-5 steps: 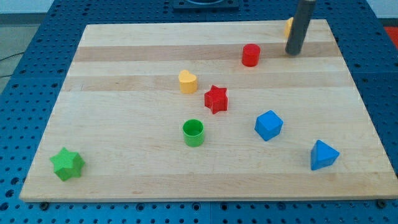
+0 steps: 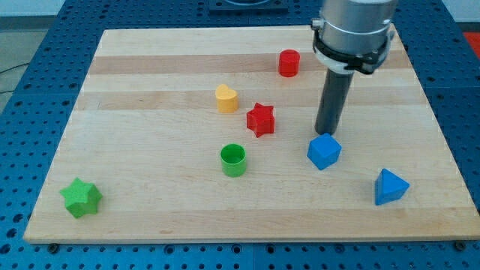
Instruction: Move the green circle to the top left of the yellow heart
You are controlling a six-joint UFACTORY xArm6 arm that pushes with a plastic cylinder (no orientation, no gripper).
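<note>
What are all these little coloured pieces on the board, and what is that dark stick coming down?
wooden board: one, pale, on a blue perforated table
yellow heart: one, centre, toward the view's top
red star: one, right of the heart
green circle: one, below the heart
red cylinder: one, near the view's top
blue cube: one, right of centre
blue pyramid: one, lower right
green star: one, lower left
my tip: one dark rod, just above the blue cube

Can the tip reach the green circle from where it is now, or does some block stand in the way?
Probably yes. My tip sits just above the blue cube; the board between it and the green circle looks bare, with the red star lying above that line.
</note>
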